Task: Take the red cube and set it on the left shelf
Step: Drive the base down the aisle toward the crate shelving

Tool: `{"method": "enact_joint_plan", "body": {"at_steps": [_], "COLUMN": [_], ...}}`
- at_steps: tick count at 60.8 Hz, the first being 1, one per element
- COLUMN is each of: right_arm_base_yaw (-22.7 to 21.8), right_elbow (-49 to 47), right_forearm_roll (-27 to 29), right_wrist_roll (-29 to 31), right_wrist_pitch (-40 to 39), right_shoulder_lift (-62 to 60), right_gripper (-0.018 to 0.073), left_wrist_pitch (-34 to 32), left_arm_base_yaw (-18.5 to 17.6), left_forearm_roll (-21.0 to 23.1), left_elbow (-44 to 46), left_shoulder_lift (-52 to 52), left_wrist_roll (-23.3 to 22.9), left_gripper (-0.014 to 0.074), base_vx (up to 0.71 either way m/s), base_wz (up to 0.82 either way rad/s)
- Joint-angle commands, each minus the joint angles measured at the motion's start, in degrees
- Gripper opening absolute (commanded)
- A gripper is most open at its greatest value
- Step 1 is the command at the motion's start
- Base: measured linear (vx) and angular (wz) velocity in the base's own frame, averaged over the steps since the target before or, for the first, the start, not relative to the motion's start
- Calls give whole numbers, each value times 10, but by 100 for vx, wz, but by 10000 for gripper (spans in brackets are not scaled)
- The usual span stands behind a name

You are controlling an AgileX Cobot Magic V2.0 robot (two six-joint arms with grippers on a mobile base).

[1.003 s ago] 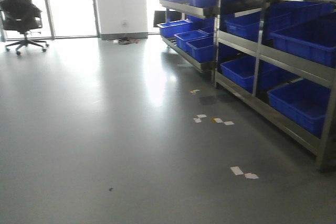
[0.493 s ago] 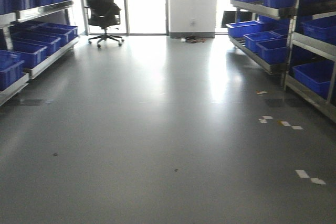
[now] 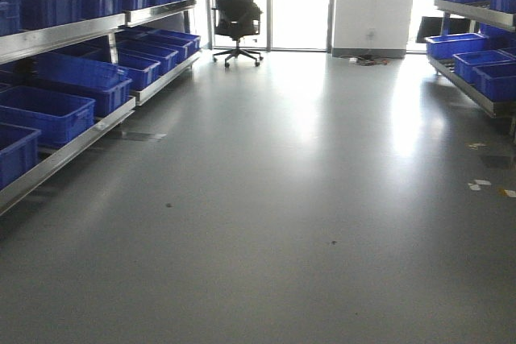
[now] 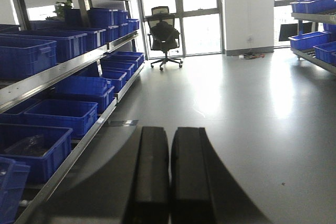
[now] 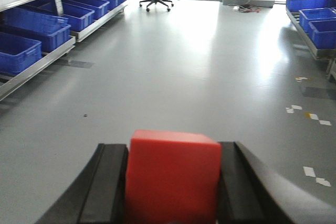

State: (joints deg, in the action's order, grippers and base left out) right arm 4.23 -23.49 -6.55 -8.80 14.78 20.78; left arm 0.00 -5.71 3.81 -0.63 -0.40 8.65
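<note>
Gripping the cube, the right gripper has one finger against each side face, and the red block fills the gap between them. The cube is held clear of the floor. Nothing supports it but the two fingers.

The left gripper is pressed together with nothing between its fingers. It points down the aisle and carries no load.

Position of the target: the left shelf runs along the left of the aisle, with steel rails and rows of blue crates on each level. In the right wrist view its lower rail lies well to the left of the cube and well apart from it. All three views look along the aisle toward the chair and the windows, not at the shelf. The right shelf stands on the opposite side and is not the target.

Task status, as judged from these views:
- Pick: complete. The cube is secured in the right gripper.
- Approach: not complete. The cube is not yet near the left shelf.
- Place: not done. The cube has to be brought over the shelf, set down and released.

Which level or crate will receive the cube cannot be told.
</note>
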Motion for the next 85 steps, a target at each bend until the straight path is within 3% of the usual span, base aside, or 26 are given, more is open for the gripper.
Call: {"method": "enact_joint_plan", "body": {"at_steps": [1,42,85], "right_arm_base_yaw": [-3,-3,-3], "right_elbow": [-17,-17,-17], "right_forearm_roll": [-6,-6,-6], "right_wrist_roll": [1,1,1], "right_wrist_pitch": [-51,-51,-51], "right_shoulder_lift": [2,2,2], "right_gripper": [67,67,67], "left_wrist_pitch": [-48,-48,-48], "left_arm_base_yaw": [-2,-2,-2], "left_forearm_roll": [0,0,0], "left_elbow": [-13,-13,-13], "left_shoulder_lift": [5,5,5], "left_wrist_roll": [1,1,1], "left_gripper": [106,106,106], "base_vx": [-31,-18,22], "base_wz": [24,19,-12]}}
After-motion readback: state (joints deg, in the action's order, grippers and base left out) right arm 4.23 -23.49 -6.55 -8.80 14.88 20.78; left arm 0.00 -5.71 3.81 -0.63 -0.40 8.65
